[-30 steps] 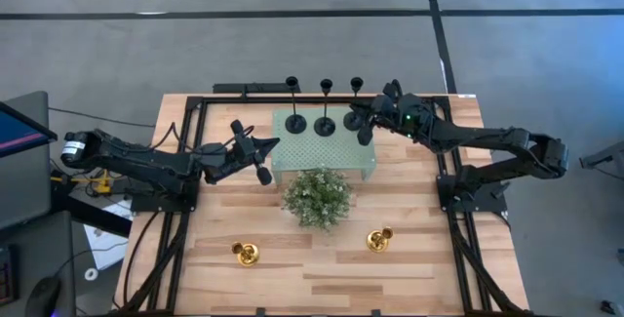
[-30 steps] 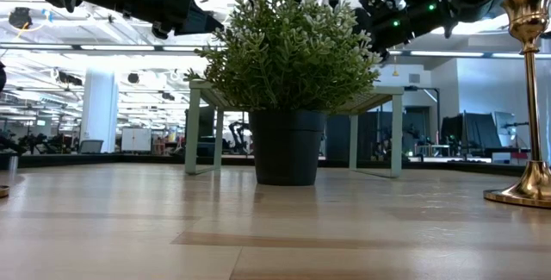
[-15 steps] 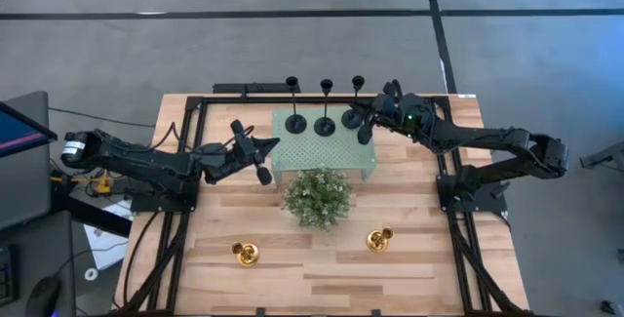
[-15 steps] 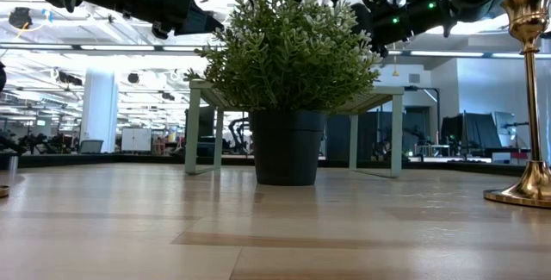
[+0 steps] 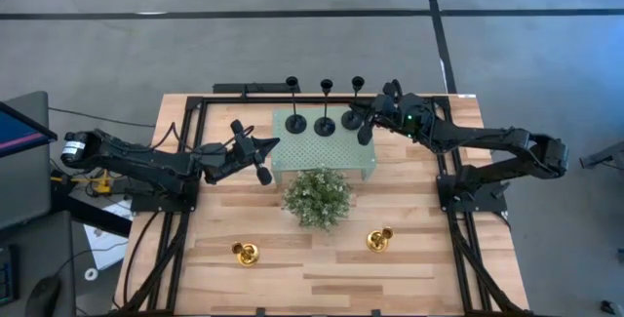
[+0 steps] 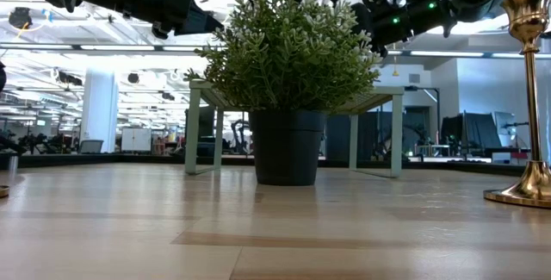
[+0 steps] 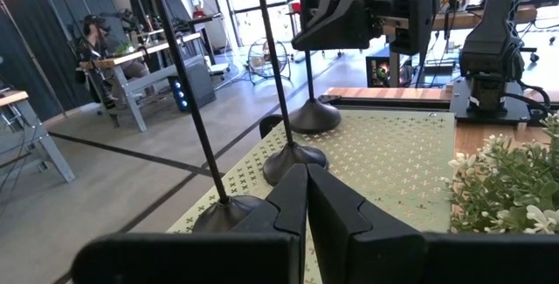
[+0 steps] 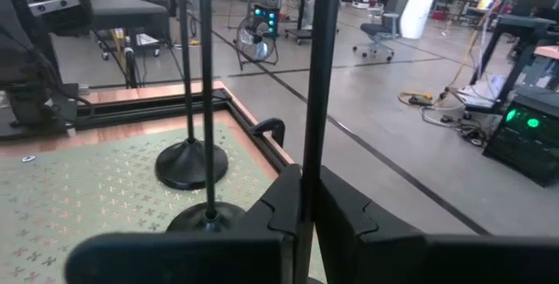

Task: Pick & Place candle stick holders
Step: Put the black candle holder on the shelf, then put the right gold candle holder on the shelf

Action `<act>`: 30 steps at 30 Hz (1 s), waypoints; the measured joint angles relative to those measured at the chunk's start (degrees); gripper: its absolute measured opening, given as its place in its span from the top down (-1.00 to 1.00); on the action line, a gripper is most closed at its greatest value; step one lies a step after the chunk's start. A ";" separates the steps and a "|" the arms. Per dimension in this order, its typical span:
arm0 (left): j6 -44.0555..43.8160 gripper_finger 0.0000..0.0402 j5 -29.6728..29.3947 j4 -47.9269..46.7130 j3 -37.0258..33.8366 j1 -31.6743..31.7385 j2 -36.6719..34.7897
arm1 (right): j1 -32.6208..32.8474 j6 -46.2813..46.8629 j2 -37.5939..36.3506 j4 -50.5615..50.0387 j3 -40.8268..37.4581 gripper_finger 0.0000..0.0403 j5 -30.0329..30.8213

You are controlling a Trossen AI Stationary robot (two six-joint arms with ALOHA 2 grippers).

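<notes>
Three black candle stick holders stand by their disc bases on a green perforated stand [image 5: 322,153] at the table's far middle: left [image 5: 295,122], middle [image 5: 325,125], right [image 5: 353,118]. Two gold holders [image 5: 246,253] [image 5: 379,240] stand on the wood near the front. My right gripper [image 8: 307,204] is nearly shut and empty, just beside the right black holder's stem, at the stand's right far corner [image 5: 365,124]. My left gripper [image 7: 306,198] [image 5: 265,149] is shut and empty, raised just left of the stand. My right gripper is beside the thin stem [image 8: 316,148] of the right black holder, well above the base. The fingers come level from the table's right side and lie across the upright stem. The fingers hide the base in the wrist view.
A bushy green plant [image 5: 318,197] in a dark pot stands at the table's middle, just in front of the green stand. Black frame rails run along the table's left, right and far sides. Bare wood lies around the gold holders.
</notes>
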 joint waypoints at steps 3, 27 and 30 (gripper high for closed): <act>0.00 0.94 -0.01 0.00 0.00 0.00 0.00 | 0.00 0.45 0.00 0.00 0.00 0.87 -0.35; 0.00 0.94 0.01 0.00 0.00 0.00 0.00 | -0.04 -3.48 -4.68 -9.94 0.02 0.38 1.90; 0.00 0.94 -0.01 0.00 0.00 0.00 0.00 | 0.32 -3.39 -8.28 -14.09 0.04 0.27 2.02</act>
